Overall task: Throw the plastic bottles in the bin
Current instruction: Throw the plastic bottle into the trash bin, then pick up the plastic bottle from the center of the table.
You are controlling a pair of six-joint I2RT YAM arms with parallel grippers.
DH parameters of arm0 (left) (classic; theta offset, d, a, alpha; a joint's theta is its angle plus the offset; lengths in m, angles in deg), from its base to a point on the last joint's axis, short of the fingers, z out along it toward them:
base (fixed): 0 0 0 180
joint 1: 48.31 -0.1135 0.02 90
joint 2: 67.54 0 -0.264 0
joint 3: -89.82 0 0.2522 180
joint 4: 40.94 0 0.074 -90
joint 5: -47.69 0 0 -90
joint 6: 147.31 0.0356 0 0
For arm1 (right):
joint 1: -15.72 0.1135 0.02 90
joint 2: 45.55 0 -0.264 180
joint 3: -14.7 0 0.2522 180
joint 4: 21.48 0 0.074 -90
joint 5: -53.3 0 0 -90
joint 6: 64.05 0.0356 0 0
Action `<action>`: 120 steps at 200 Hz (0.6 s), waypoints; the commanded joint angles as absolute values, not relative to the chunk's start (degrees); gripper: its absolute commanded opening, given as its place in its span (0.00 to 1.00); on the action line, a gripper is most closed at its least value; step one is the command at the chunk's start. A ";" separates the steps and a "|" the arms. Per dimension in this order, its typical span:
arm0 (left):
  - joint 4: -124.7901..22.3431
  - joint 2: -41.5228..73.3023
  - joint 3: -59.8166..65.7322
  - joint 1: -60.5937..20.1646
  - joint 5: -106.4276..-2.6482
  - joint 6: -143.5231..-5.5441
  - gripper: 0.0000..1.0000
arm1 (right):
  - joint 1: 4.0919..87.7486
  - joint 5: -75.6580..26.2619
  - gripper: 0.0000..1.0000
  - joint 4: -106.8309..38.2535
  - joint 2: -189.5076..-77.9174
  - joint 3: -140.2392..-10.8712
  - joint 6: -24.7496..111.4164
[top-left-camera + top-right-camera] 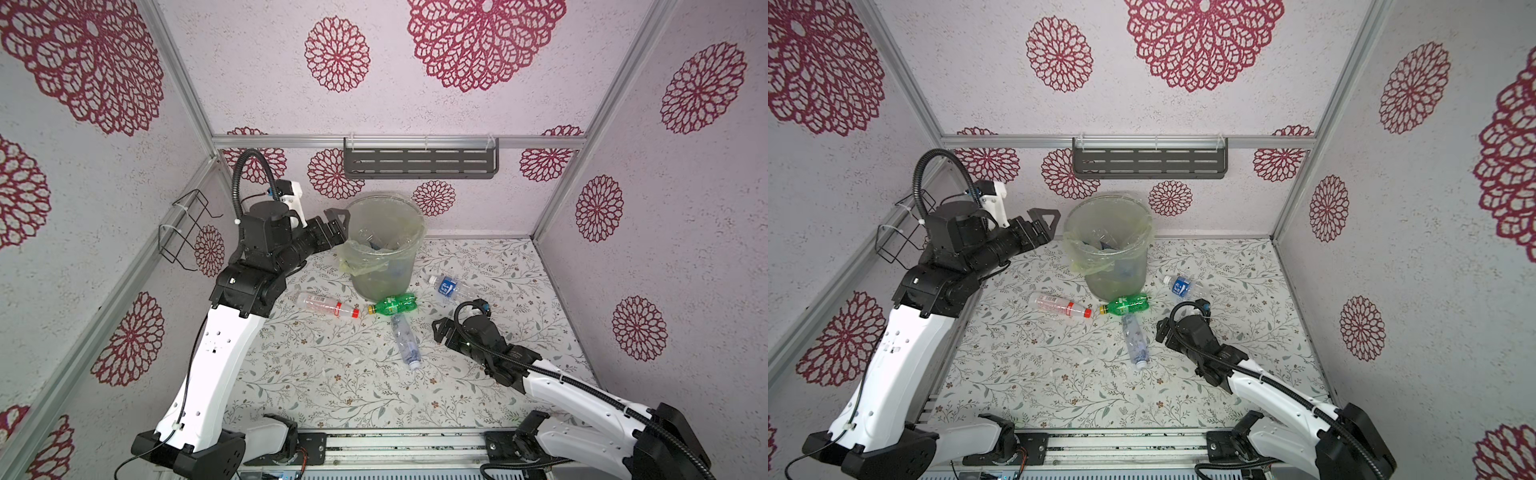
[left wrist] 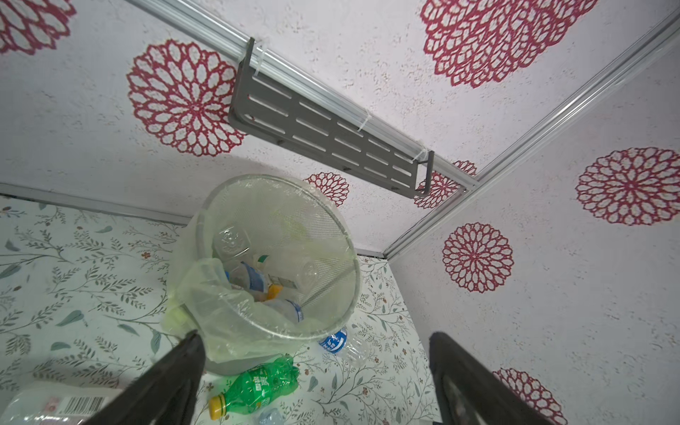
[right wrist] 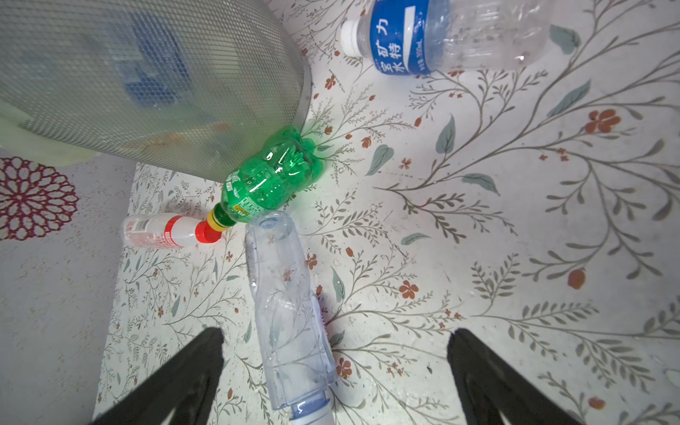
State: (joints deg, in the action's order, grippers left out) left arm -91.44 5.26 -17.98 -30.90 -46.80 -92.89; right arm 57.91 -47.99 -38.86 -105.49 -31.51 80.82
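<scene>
Translucent grey-green and lined with a thin yellowish bag folded over its rim, the bin (image 1: 374, 282) stands upright at the far middle of the floral table (image 1: 332, 386), below the dark slotted wall shelf (image 1: 419, 163). Several plastic bottles (image 2: 254, 279) lie inside it. Four more lie on the table. A green bottle (image 1: 395, 304) with a yellow cap rests against the bin's near base. A red-capped bottle (image 1: 326, 305) lies to its left, the two caps just beside one another. A clear crushed bottle (image 1: 405, 340) runs from the green one toward the near side, cap nearest. A blue-labelled bottle (image 1: 451, 287) lies right of the bin, apart from the rest. The left gripper (image 1: 338, 226) hangs raised just left of the bin's rim, jaws spread wide, nothing between them. The right gripper (image 1: 440, 332) sits low over the table, right of the clear crushed bottle and near the blue-labelled one, jaws likewise spread and empty. A wire basket (image 1: 187, 228) hangs on the left wall.
</scene>
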 commanded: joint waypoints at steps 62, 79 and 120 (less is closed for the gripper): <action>-92.14 -2.77 -1.03 -34.45 -45.26 -95.19 0.97 | 60.08 -46.77 0.99 -35.77 -108.62 -35.34 76.07; -90.98 -4.98 2.60 -35.33 -45.37 -95.91 0.97 | 60.99 -45.12 0.99 -36.07 -110.37 -37.22 74.14; -91.35 -6.66 7.52 -36.36 -46.39 -97.05 0.97 | 65.19 -48.30 0.99 -41.28 -117.10 -43.65 69.86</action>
State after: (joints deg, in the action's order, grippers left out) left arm -92.16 -6.09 4.99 -35.67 -45.93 -95.77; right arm 62.77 -46.50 -38.77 -114.67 -39.75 74.05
